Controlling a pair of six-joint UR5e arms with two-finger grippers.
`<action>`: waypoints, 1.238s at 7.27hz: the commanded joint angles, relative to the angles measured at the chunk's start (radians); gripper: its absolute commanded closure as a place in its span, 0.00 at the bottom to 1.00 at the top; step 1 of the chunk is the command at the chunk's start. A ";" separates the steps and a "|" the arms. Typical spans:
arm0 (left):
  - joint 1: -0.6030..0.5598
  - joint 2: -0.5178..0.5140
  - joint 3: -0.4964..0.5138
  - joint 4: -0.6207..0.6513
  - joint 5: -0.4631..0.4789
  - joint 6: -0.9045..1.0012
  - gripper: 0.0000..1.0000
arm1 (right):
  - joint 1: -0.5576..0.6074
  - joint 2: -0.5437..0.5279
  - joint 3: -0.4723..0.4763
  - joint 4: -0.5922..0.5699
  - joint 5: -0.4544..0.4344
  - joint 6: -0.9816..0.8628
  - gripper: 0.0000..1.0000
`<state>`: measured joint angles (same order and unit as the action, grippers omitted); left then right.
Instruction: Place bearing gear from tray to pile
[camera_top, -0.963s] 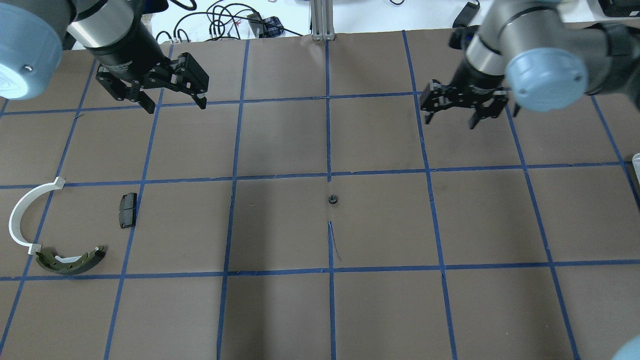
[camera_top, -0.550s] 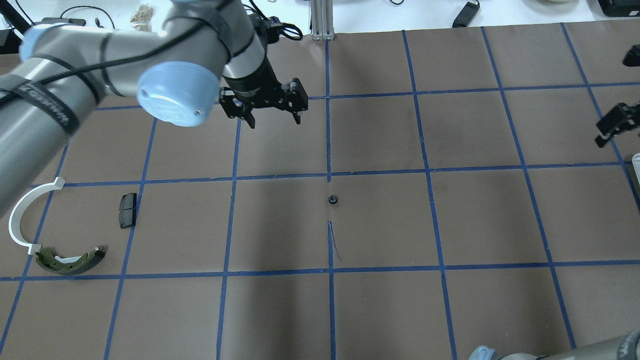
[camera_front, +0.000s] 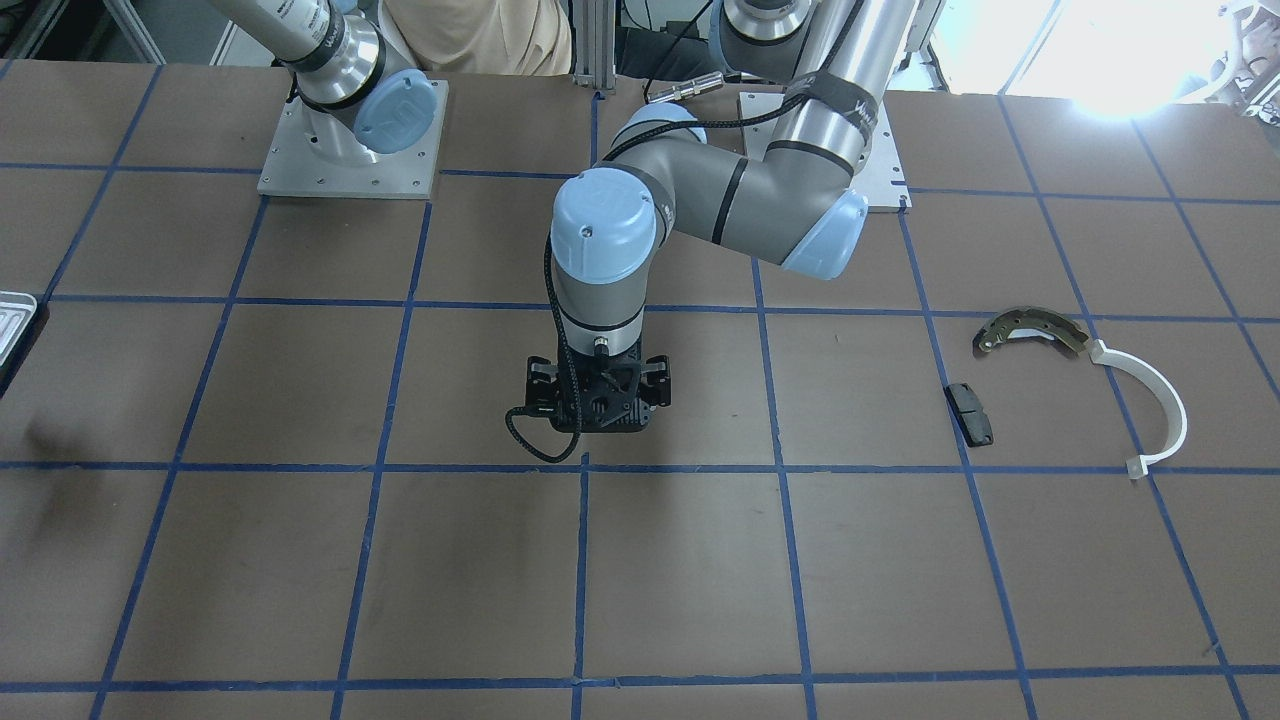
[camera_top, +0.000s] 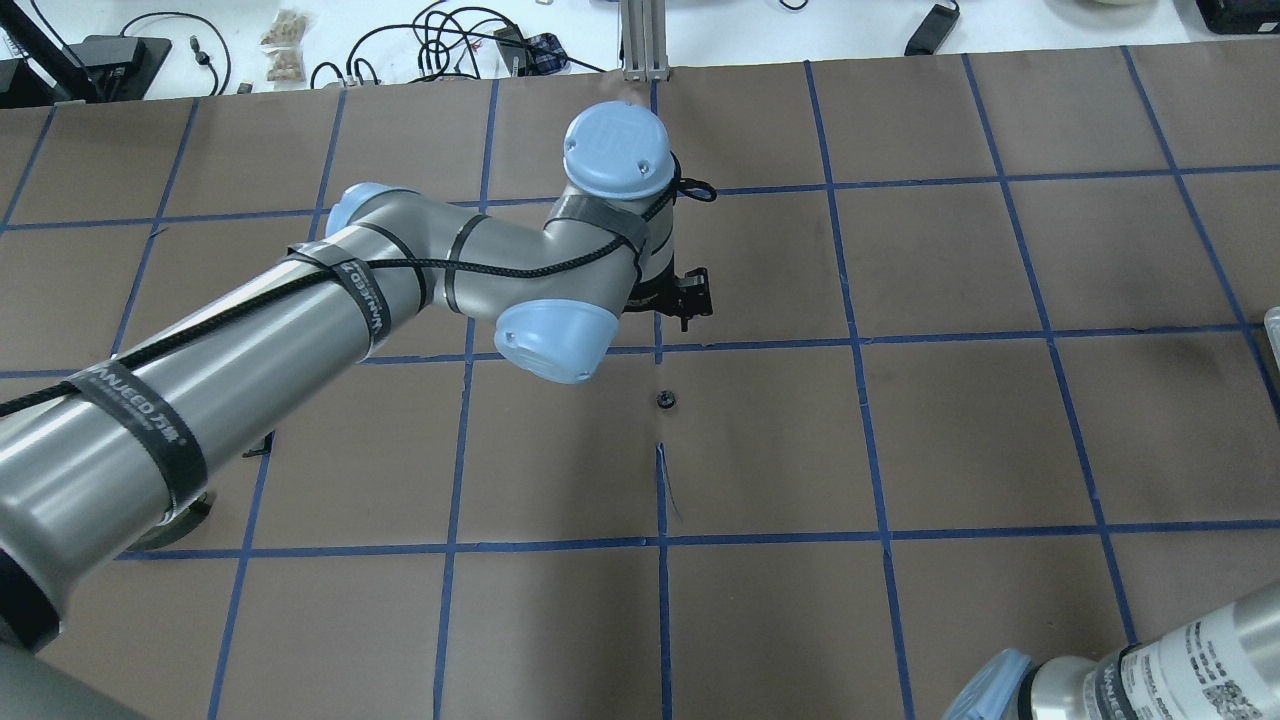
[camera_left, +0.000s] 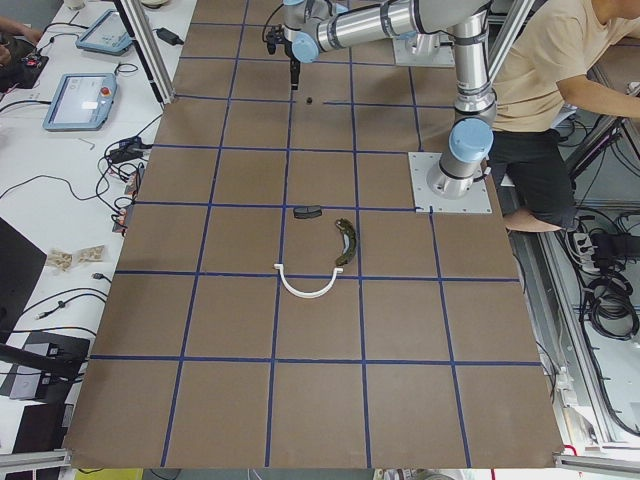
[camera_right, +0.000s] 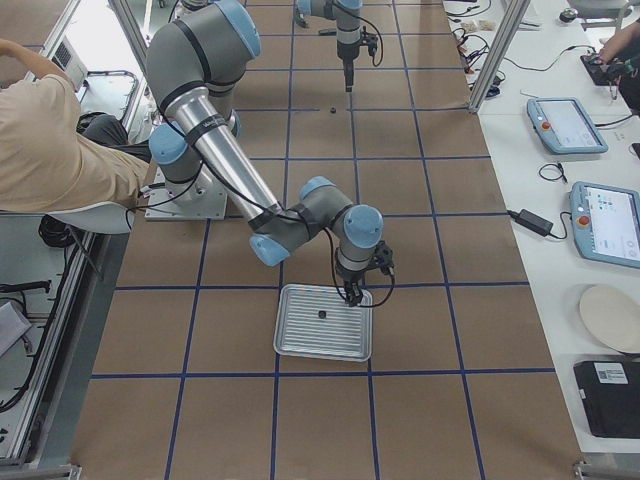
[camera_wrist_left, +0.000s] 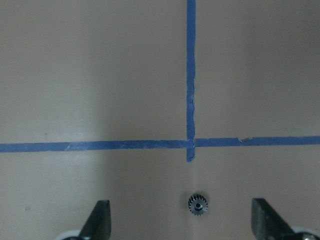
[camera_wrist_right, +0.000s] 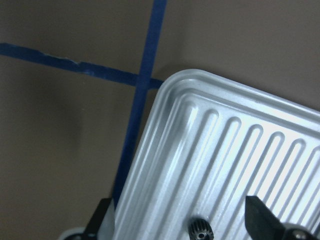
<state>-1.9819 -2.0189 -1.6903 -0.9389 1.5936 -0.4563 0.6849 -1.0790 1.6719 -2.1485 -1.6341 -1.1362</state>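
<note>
Fingers of the right hand (camera_wrist_right: 180, 220) stand wide apart, pointing down over the pale silver rectangular ridged tray (camera_right: 300, 340). The tray lies at the robot's right end of the brown paper-covered surface (camera_top: 1000, 450), which is marked with a blue tape grid. A small dark toothed bearing gear (camera_wrist_right: 200, 231) lies flat on the tray's ridged floor, between the two open fingertips in the right wrist view. Nothing is gripped, and whether the tips touch the tray cannot be told. The left hand (camera_wrist_left: 182, 220) hangs over the middle of the surface, its fingers equally wide and empty. A second small dark gear (camera_wrist_left: 198, 204) lies on the bare paper there, just beside a crossing of tape lines, between the left fingertips in the left wrist view and apart from both. Well away, at the robot's left end, lies the pile (camera_left: 346, 243). It consists of a curved olive metal brake shoe (camera_front: 1030, 330), a thin white plastic arc (camera_front: 1160, 400) with one end just beside the shoe's tip, and a small black rectangular pad (camera_front: 970, 413) a little apart from them. A person in a beige shirt (camera_right: 60, 140) is at the robot's side of the surface.
</note>
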 joint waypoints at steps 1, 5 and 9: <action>-0.035 -0.063 -0.055 0.074 -0.006 -0.097 0.00 | -0.071 0.062 0.003 -0.031 -0.001 -0.086 0.11; -0.046 -0.084 -0.074 0.060 -0.014 -0.127 0.16 | -0.071 0.053 0.042 -0.048 -0.009 -0.093 0.36; -0.046 -0.084 -0.072 0.075 -0.017 -0.120 1.00 | -0.073 0.051 0.034 -0.040 -0.061 -0.117 0.81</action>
<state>-2.0278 -2.1036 -1.7631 -0.8696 1.5827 -0.5773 0.6128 -1.0280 1.7056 -2.1916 -1.6603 -1.2369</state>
